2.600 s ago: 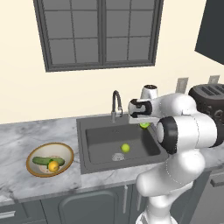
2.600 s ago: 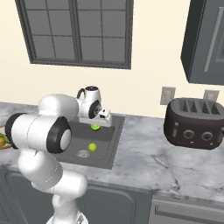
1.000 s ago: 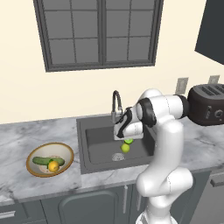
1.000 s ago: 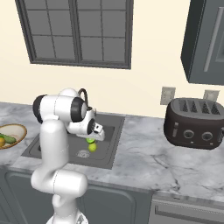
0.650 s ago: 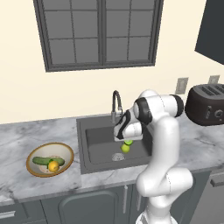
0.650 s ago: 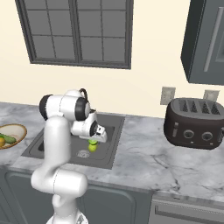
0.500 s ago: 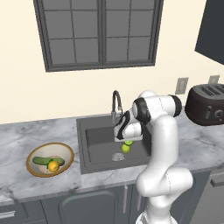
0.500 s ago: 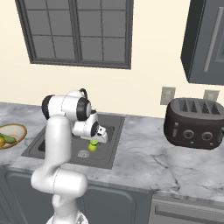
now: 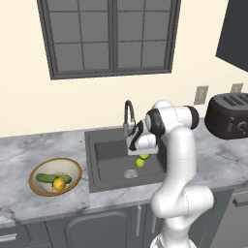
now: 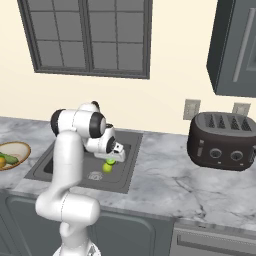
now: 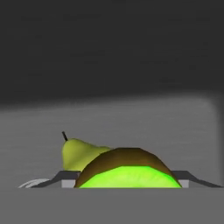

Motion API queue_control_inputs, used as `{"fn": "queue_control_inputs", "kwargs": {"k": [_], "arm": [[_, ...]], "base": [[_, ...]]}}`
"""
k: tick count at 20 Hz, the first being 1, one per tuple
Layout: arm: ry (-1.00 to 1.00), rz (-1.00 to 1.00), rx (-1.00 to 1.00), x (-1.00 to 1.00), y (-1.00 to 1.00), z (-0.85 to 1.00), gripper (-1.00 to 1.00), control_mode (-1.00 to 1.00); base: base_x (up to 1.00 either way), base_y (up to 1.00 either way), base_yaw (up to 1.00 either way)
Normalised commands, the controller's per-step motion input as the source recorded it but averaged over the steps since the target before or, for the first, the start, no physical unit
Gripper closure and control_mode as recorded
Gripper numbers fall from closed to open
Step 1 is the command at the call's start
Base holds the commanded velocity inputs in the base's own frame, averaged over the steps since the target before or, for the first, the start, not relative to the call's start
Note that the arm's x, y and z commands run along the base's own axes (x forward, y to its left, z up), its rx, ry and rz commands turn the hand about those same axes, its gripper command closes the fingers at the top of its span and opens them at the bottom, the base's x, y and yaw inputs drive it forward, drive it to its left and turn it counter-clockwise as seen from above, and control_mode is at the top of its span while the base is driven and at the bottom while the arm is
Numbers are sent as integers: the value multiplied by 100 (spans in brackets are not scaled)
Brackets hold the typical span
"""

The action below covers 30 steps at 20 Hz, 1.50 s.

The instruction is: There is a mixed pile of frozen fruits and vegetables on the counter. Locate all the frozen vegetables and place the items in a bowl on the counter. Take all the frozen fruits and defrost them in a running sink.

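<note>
Since the earlier frame I've swung down into the dark grey rectangular sink (image 9: 109, 157), my fingers (image 9: 142, 156) clamped on the darker green lime-like fruit (image 11: 129, 176), a yellow-green pear-shaped fruit (image 11: 78, 153) already lying at its 10 o'clock, the cucumber (image 9: 48, 178) and yellow-orange round vegetable (image 9: 59, 184) bowled on the counter (image 9: 43, 152); only release and running water remain.

Reading the counter (image 9: 29, 150) as grey-and-white veined marble, smooth, with a faint polish. Treating the sink (image 9: 107, 145) as matt dark grey, flat and even, and the faucet (image 9: 128, 112) as dark metal with a thin highlight. Noting a glazed ceramic look on the bowl (image 9: 35, 170), golden-tan at the rim. Noting smooth, slightly glossy skin on the cucumber (image 9: 46, 178) and the yellow-green fruit (image 11: 78, 153). Seeing dull brown rind over bright green on the green fruit (image 11: 129, 177). Rating the toaster (image 10: 220, 137) as dark and semi-gloss.
</note>
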Motion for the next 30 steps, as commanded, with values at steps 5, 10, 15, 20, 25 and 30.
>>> {"fn": "queue_control_inputs", "kwargs": {"k": [5,10,15,20,25,30], "arm": [[11,0,0,-6,2,2,-100,-100],[8,0,-4,-16,2,31,-100,-100],[4,-1,-4,-11,0,52,-100,-100],[4,-3,0,-24,-2,35,-100,-100],[2,-3,1,-17,-14,42,-100,-100],[0,-2,2,-18,-17,53,-100,-100]], "base": [[0,0,0],[0,0,0],[0,0,0],[0,0,0],[0,0,0],[0,0,0]]}}
